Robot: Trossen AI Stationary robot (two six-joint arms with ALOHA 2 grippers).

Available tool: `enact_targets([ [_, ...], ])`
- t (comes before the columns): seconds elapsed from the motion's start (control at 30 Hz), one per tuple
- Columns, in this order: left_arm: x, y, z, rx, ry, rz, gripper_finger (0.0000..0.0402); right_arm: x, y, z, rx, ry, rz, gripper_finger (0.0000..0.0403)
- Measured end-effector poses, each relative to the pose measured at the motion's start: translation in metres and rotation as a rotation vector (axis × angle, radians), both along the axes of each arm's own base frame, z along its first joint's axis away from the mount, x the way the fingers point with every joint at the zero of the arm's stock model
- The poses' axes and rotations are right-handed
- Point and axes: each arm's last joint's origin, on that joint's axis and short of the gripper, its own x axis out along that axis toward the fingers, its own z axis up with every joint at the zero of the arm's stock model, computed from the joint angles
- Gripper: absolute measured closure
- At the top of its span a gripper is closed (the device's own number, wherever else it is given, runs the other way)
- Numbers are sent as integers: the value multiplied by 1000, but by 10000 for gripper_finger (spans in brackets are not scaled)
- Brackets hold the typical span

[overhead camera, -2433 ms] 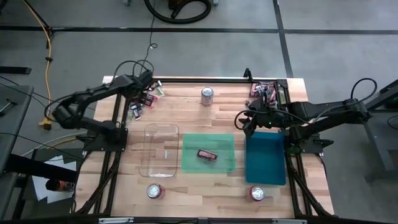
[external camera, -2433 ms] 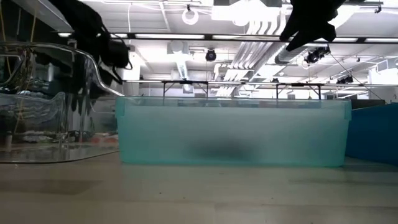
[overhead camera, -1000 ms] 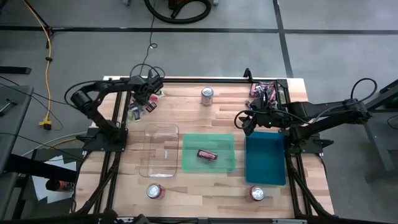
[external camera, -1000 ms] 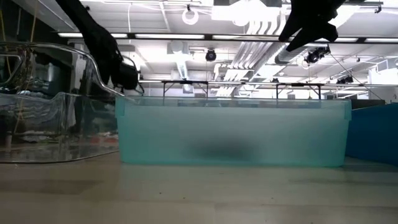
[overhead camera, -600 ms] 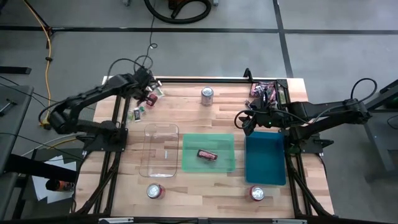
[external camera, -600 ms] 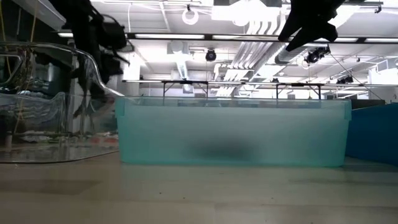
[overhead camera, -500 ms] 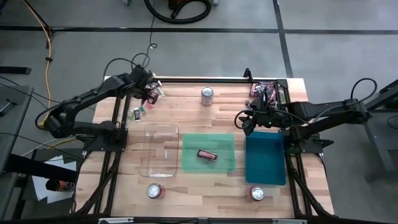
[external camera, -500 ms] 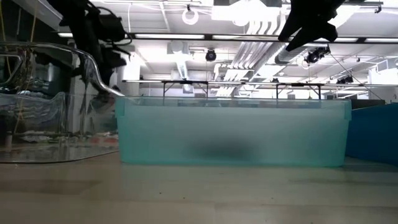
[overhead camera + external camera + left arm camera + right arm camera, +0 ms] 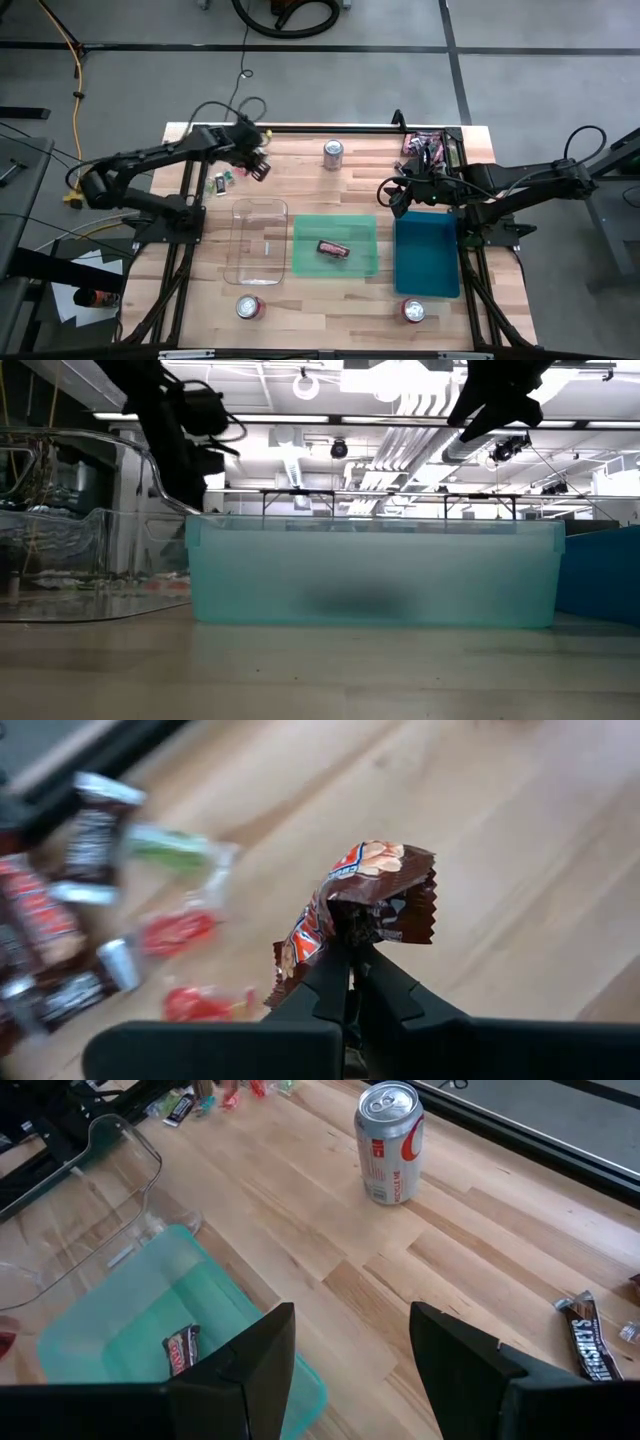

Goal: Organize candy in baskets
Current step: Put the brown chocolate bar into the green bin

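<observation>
Left gripper [image 9: 350, 935] clamped on maroon candy [image 9: 365, 905], upper left of high view; right gripper [image 9: 350, 1345] apart, seemingly idle, near teal basket [image 9: 428, 262].

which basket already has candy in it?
The green basket, the middle one: a dark wrapped candy lies in it. The clear basket to its left and the teal-blue basket to its right show none.

We see two dark, near-black jointed arms, each built of slim links with bulkier joint housings — the left arm [image 9: 150, 160] and the right arm [image 9: 520, 185]. Thin black cables loop loosely above both wrists. Each ends in two matte black fingers [image 9: 255, 1365] — broad, angular, smooth-faced — with no markings we can make out.
</observation>
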Motion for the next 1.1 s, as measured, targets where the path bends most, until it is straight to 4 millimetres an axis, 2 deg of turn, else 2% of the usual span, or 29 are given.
enact_targets([
  [0.17,24,-4,-28,-45,74,-63,401,0,0,0,1,-1,-1,210],
  [0.3,31,-6,-48,-76,157,-58,394,0,0,0,18,-9,-14,210],
  [0.4,34,-6,-55,-94,178,-47,372,0,0,0,18,-9,-14,210],
  [0.8,39,-2,-52,-69,142,-63,247,0,0,0,18,-9,-15,210],
  [0.93,44,-4,-49,-57,133,-125,223,0,0,0,18,-9,-15,210],
  [1.1,45,-9,-49,-42,165,-206,211,0,0,0,18,-8,-15,210],
])
